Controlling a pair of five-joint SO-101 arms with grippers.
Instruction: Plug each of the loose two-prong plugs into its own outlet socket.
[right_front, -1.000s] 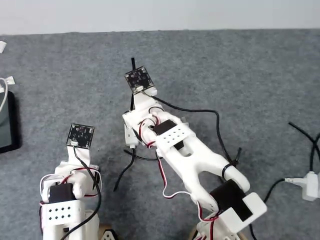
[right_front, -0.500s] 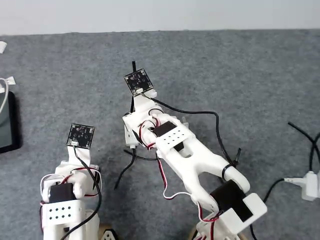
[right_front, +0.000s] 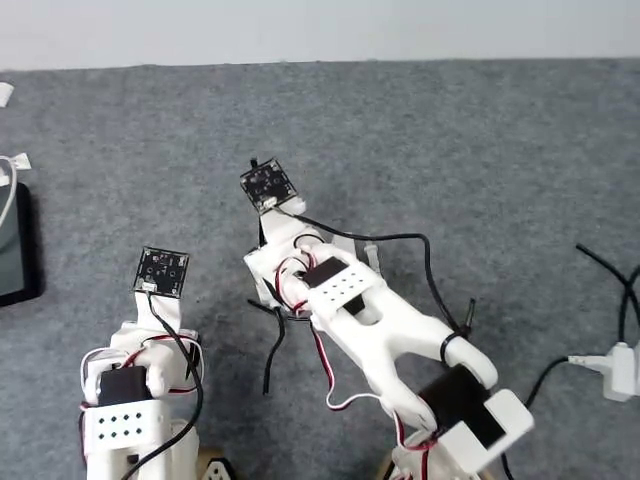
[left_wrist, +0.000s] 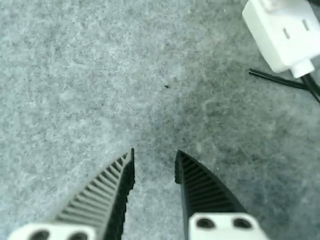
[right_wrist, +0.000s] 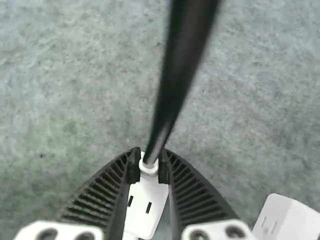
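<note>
My right gripper (right_wrist: 148, 157) is shut on a white connector (right_wrist: 142, 205) with two small slots in its face. Its black cord (right_wrist: 180, 65) runs away from the fingertips, over the grey carpet. A second white socket block (right_wrist: 292, 220) lies close beside that gripper. My left gripper (left_wrist: 154, 160) hangs open just above bare carpet, nothing between its fingers. A white two-slot socket block (left_wrist: 282, 32) lies some way off, a black cord (left_wrist: 280, 82) beside it. In the high view the right arm (right_front: 340, 290) stands mid-table, a black cord (right_front: 275, 340) dangling under it. The left arm (right_front: 140, 380) is at front left.
A white adapter (right_front: 622, 370) with black cables (right_front: 610, 270) lies at the right edge. A dark flat device (right_front: 15, 245) with a white cable sits at the left edge. Grey carpet (right_front: 480, 150) covers the table back to a pale wall.
The right arm's wrist has swung a little left and toward the front. The black cord under it has swung to the right. The left arm has not moved.
</note>
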